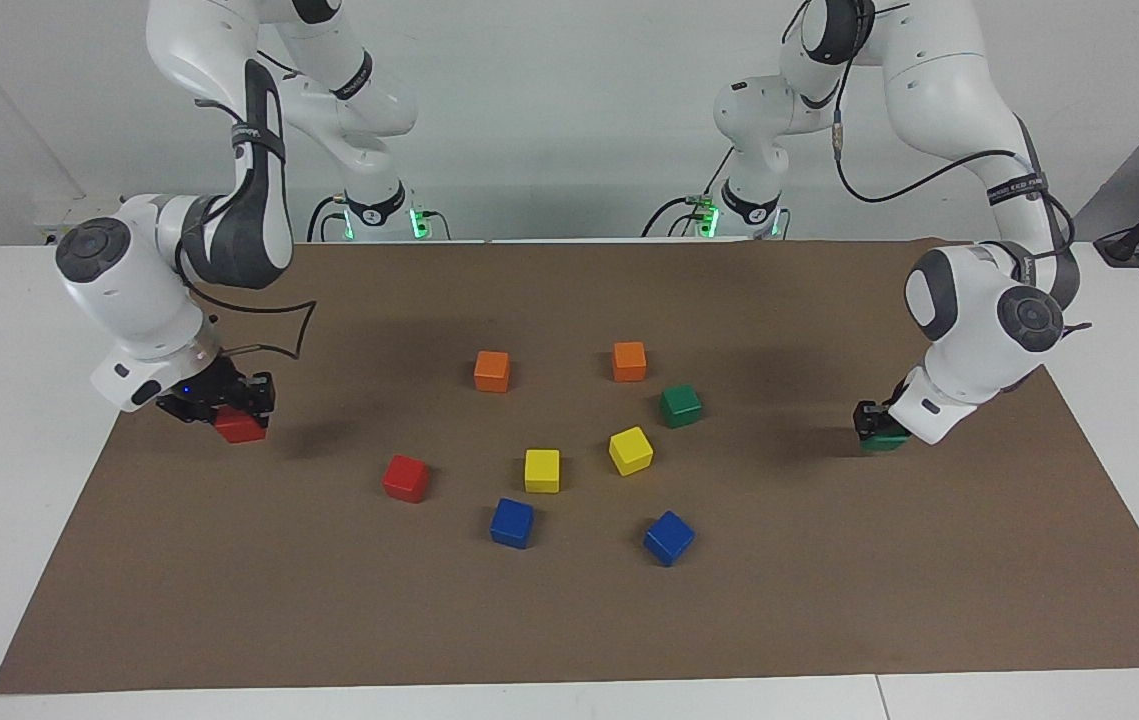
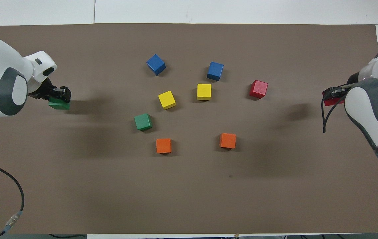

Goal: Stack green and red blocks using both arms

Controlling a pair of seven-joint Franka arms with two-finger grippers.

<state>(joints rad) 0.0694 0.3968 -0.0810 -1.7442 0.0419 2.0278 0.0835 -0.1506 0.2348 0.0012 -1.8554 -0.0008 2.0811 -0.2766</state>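
1. Facing view, doing the step well: each arm carries one cube out toward its own end of the brown paper mat [image 1: 569,620]. I judge the step in hand to be setting these down as stack bases. Each should come down flat and square, clear of the mat's edge, so the partner cube can seat on top.
2. Facing view, tools: the left gripper [image 1: 874,428] is clenched on a small dark green matte cube [image 1: 884,440], low over the mat, possibly touching it. The right gripper [image 1: 229,410] is clamped on a small bright red matte cube [image 1: 240,427], well above the mat.
3. Facing view, partners: the loose green cube [image 1: 680,405] and loose red cube [image 1: 406,478] sit mid-mat among the orange, yellow and blue cubes, well apart from their mates.
4. Overhead view: the left gripper [image 2: 59,97] partly covers the held green cube [image 2: 58,104]. The right gripper [image 2: 332,94] shows only a sliver of the held red cube [image 2: 331,101]. The loose green [image 2: 143,121] and red [image 2: 259,89] ones lie untouched.
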